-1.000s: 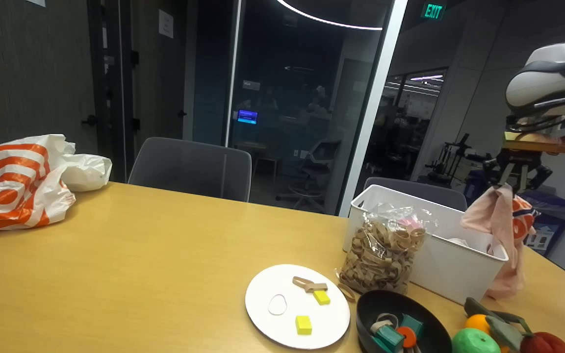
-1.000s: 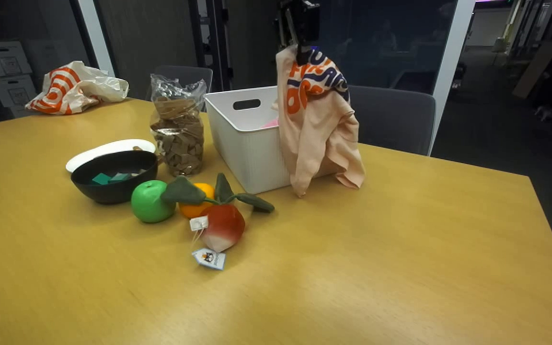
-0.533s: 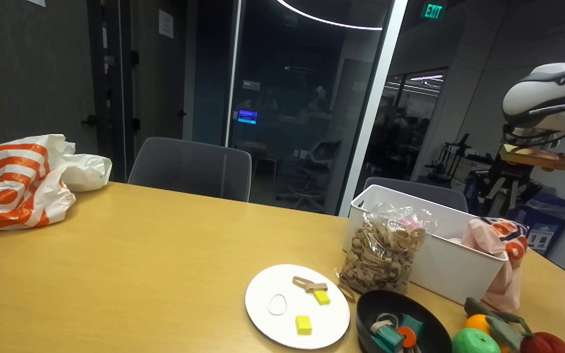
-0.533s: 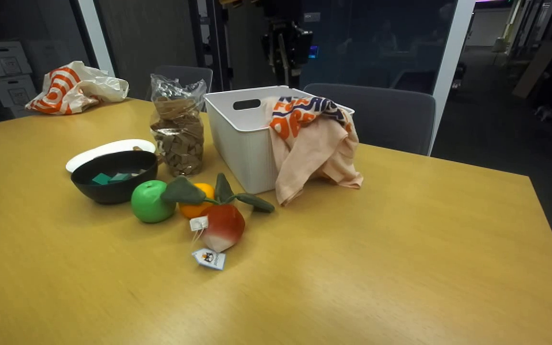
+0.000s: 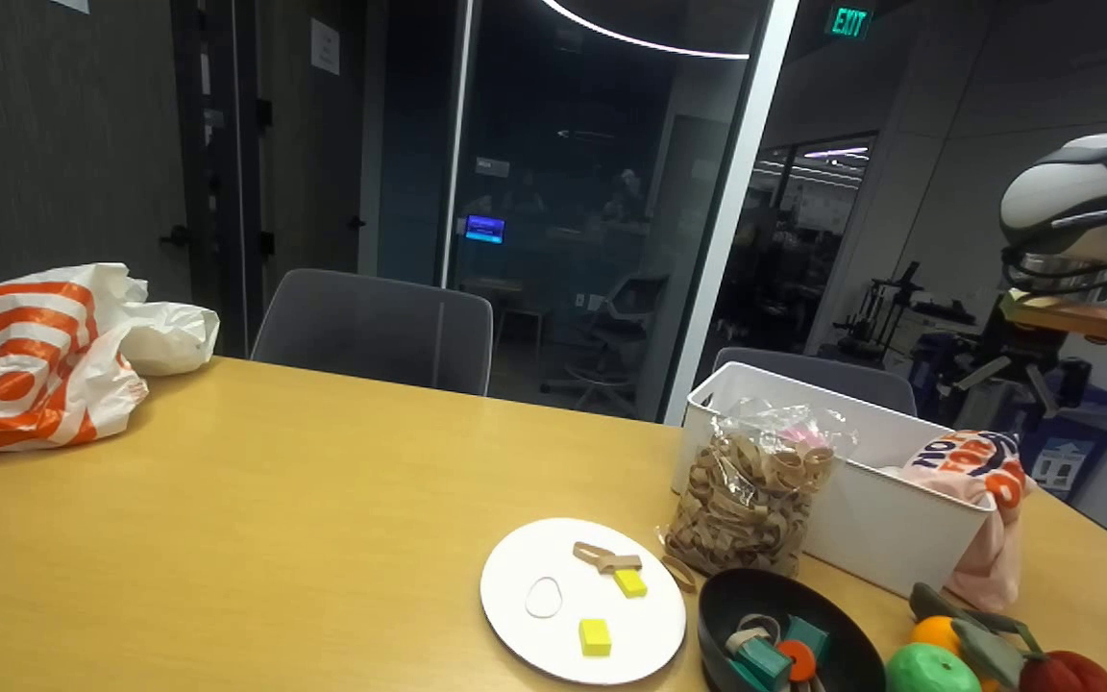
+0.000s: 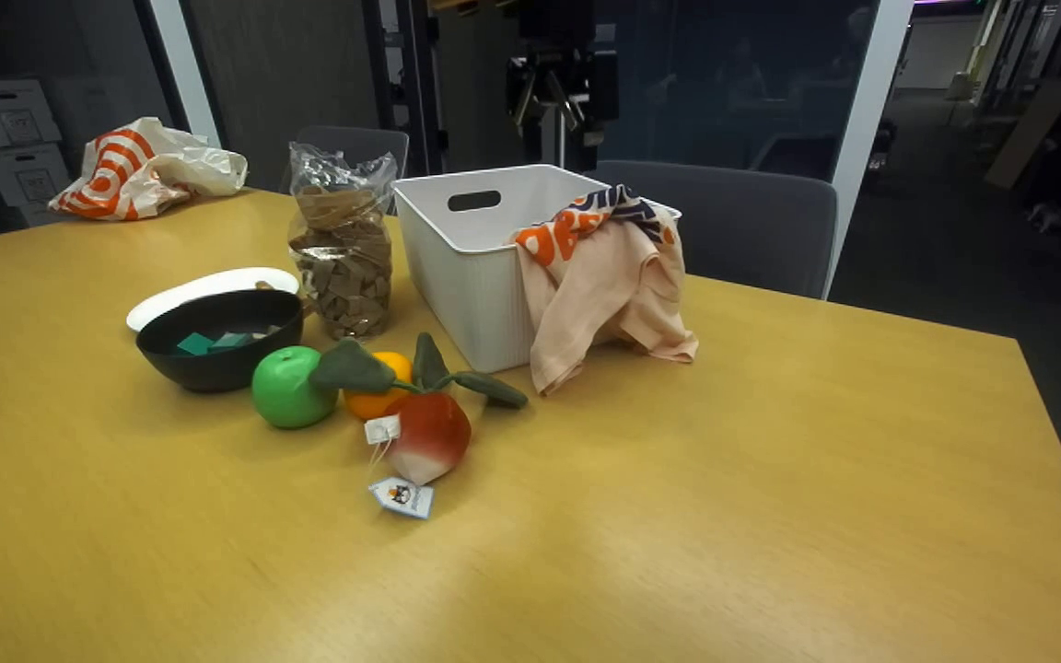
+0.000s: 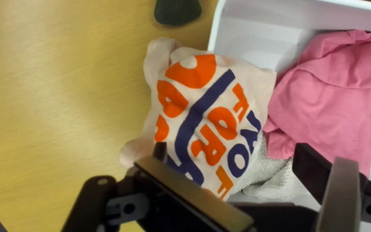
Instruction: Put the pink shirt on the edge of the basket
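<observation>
The pink shirt (image 7: 201, 106), pale with orange and navy lettering, hangs over the near short rim of the white basket (image 6: 484, 304). Its printed part lies across the rim and partly inside, while its plain lower part falls down the outside to the table, as an exterior view shows on the shirt (image 6: 595, 295). My gripper (image 5: 1005, 396) is above that end of the basket, apart from the cloth. In the wrist view the fingers of the gripper (image 7: 233, 151) are spread wide with nothing held between them. The left finger hides a corner of the shirt.
Inside the basket lie a brighter pink cloth (image 7: 333, 90) and a white towel (image 7: 275, 180). Beside it stand a bag of rubber bands (image 5: 755, 500), a black bowl (image 6: 217, 354), a white plate (image 5: 553, 548) and toy produce (image 6: 429, 428). A plastic bag (image 5: 25, 375) is farther off.
A second ago the shirt hung from my shut gripper above the rim. It has since been let go and has sunk onto the rim. The gripper is lower and its fingers have spread wide.
</observation>
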